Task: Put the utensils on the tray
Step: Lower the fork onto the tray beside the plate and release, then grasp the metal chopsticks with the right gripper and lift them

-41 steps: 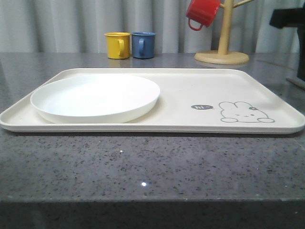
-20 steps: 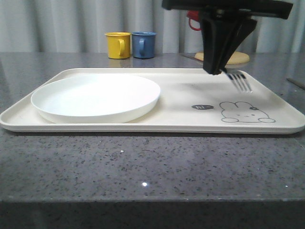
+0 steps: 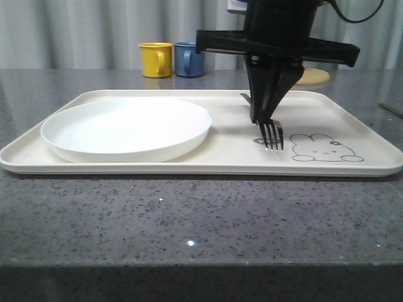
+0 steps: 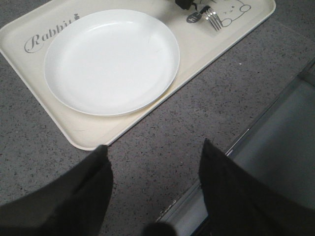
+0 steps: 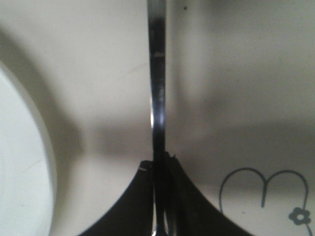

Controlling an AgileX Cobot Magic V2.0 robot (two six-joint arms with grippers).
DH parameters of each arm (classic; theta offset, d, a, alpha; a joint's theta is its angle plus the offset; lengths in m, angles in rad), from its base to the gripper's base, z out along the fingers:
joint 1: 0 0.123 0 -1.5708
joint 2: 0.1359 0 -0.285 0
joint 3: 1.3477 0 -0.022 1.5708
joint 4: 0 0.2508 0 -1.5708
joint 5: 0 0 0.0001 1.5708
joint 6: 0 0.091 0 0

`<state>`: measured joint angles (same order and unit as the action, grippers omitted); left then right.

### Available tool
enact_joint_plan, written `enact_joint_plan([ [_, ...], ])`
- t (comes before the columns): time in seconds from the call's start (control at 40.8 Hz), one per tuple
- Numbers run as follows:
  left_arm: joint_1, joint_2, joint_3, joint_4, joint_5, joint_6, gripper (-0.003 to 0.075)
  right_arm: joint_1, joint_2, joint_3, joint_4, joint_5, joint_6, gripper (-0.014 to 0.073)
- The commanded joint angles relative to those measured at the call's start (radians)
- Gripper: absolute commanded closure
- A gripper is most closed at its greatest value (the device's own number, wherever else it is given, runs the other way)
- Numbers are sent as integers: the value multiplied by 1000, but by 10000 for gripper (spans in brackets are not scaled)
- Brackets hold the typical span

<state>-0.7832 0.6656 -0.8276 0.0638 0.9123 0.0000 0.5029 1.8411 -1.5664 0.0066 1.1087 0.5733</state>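
Writing: "Rabbit" in grey script on the tray (image 4: 88, 135), by its far left rim; a dark "hi" bubble (image 4: 193, 18) beside the rabbit drawing (image 3: 324, 149), near right part of the tray.

Tray: cream, low raised rim, lying on the speckled grey worktop (image 3: 189, 220). A broad bare strip of worktop runs along its near edge. Round white plate (image 3: 126, 129) fills the tray's left half; the right half is bare but for the fork.

Right pincer (image 3: 263, 119): shut tight on the fork (image 3: 272, 134), gripping its handle, tines pointing to the near side over the "hi" bubble, just left of the rabbit. Contact between tines and tray cannot be told.

Left pincer (image 4: 155, 169): jaws part open, holding nothing, above the worktop near the tray's near left corner.

Far edge: yellow mug (image 3: 155, 60), blue mug (image 3: 189, 59).
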Motion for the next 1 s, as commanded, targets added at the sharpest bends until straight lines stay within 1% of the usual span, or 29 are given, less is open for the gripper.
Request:
enact_joint_plan([
  [0.0, -10, -1, -28, 2, -71, -9, 331, -1, -29, -33, -7, -24, 4, 492],
  [0.049, -10, -1, -28, 2, -71, -9, 331, -1, -29, -33, -7, -24, 12, 442],
  [0.098, -10, -1, -28, 2, -71, -9, 331, -1, -29, -33, -7, -22, 12, 368],
  [0.147, -10, -1, -28, 2, -71, -9, 331, -1, -30, -33, -7, -19, 12, 322],
  [0.22, -10, -1, -28, 2, -71, -9, 331, -1, -37, -33, -7, -17, 11, 288],
  [0.318, -10, -1, -28, 2, -71, -9, 331, -1, -70, -33, -35, -6, -23, 298],
  [0.514, -10, -1, -28, 2, -71, -9, 331, -3, -197, -29, -106, 64, -174, 307],
  [0.612, -10, -1, -28, 2, -71, -9, 331, -31, -269, -2, -152, 90, -210, 307],
  [0.759, -10, -1, -28, 2, -71, -9, 331, -133, -339, 66, -156, 109, -266, 307],
  [0.98, -10, -1, -28, 2, -71, -9, 331, -332, -366, 173, -151, 134, -388, 307],
])
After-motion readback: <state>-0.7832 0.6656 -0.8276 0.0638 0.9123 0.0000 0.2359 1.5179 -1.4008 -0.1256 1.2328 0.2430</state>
